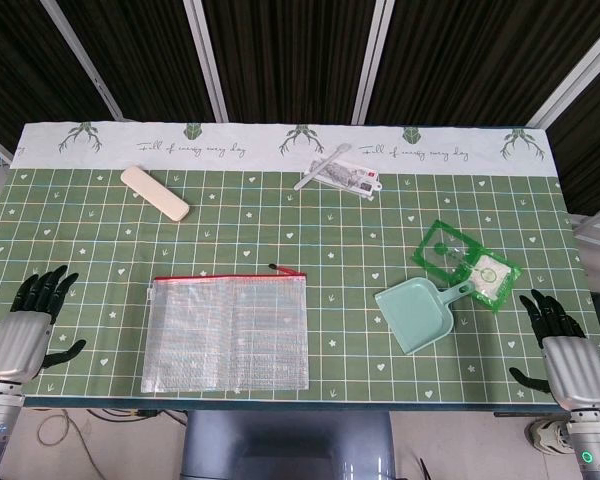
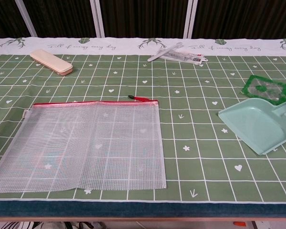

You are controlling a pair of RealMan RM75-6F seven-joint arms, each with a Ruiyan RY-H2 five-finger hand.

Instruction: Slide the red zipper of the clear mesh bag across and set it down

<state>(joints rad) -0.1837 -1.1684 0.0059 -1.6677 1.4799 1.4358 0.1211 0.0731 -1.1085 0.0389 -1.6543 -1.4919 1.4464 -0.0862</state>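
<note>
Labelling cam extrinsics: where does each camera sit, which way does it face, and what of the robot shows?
Head view: high, looking steeply down on the table; left hand and right hand show at the near corners, both open.
Chest view: low at the near edge, looking across the table; no hands or arms show.
Shared: mesh bag, dustpan, cream case.

My views are evenly bright, lit from overhead; shadows stay faint. Both are sharp; the backdrop behind is dark.
</note>
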